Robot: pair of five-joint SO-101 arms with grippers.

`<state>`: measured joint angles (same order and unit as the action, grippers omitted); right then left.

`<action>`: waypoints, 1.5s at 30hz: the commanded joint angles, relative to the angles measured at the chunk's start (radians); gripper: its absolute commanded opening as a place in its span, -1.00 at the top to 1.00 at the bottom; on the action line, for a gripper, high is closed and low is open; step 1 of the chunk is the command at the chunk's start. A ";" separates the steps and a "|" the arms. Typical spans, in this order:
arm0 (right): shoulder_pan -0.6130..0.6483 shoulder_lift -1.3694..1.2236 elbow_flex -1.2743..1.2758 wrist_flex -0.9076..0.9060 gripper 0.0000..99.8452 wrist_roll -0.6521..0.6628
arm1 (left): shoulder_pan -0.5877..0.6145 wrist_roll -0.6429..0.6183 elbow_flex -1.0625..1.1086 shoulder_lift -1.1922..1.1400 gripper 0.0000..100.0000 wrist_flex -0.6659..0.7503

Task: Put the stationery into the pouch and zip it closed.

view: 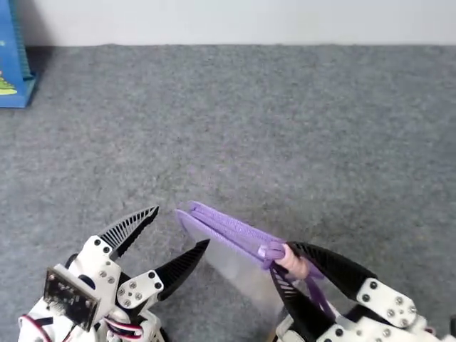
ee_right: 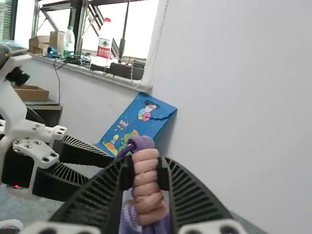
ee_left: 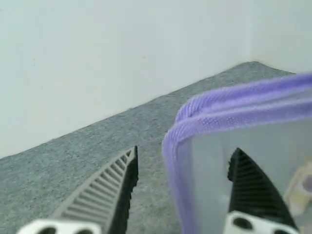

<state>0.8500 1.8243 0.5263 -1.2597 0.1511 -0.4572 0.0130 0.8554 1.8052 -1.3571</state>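
Pinching the pink pull (view: pixel 293 261) on the pouch (view: pixel 226 231), our right gripper (view: pixel 283 262) faces our spread left gripper (view: pixel 181 227). A blue box (view: pixel 12 65) stands well apart.

Left hand (view: pixel 181 226) spread open, right hand (view: pixel 285 261) seemingly clamped closed, both raised.
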 commanded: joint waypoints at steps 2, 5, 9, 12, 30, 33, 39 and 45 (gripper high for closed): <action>0.025 -0.008 -0.051 -0.015 0.99 0.005 | -0.104 0.009 -0.004 0.005 0.42 -0.011; 0.031 -0.008 -0.044 -0.007 0.99 0.005 | -0.207 0.009 -0.002 0.005 0.42 -0.012; 0.033 -0.008 -0.044 -0.012 0.99 0.005 | -0.230 0.009 -0.005 0.005 0.42 -0.026; 0.033 -0.008 -0.044 -0.015 0.99 0.006 | -0.229 0.011 -0.002 0.005 0.42 -0.028; -0.142 -0.010 0.253 0.288 0.99 -0.008 | -0.227 -0.068 -0.021 0.006 0.44 -0.054; -0.165 -0.021 0.292 0.341 0.99 -0.058 | -0.232 -0.066 -0.021 0.006 0.56 -0.051; -0.157 -0.127 0.298 0.429 0.99 -0.135 | -0.235 -0.061 -0.013 0.006 0.70 -0.048; -0.084 -0.170 0.296 0.426 0.99 -0.207 | -0.235 -0.060 0.025 0.003 0.70 -0.034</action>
<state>0.7196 1.6663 0.8332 -0.8562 -0.0284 -0.6843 -0.0407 0.8554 1.8052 -1.4108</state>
